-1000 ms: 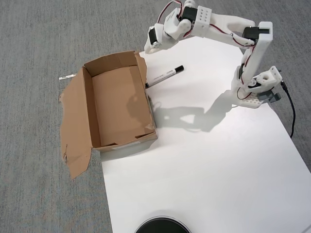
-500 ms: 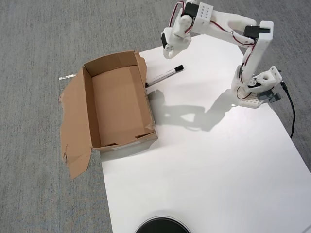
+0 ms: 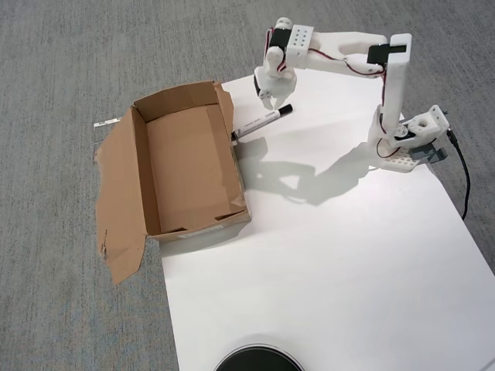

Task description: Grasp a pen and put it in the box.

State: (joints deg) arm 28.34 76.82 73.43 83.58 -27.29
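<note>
the gripper [image 3: 270, 103] hangs over the capped end of the pen [image 3: 261, 122], which lies beside the open box [image 3: 140, 166].

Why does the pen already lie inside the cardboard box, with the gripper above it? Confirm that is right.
Not right. In the overhead view the pen lies on the white sheet beside the box, not inside it. The gripper does hang above the pen.

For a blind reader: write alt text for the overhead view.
A white robot arm's gripper hangs just above the capped end of a pen lying on a white sheet, beside an open, empty cardboard box. The box's flap sticks out over grey carpet.
</note>
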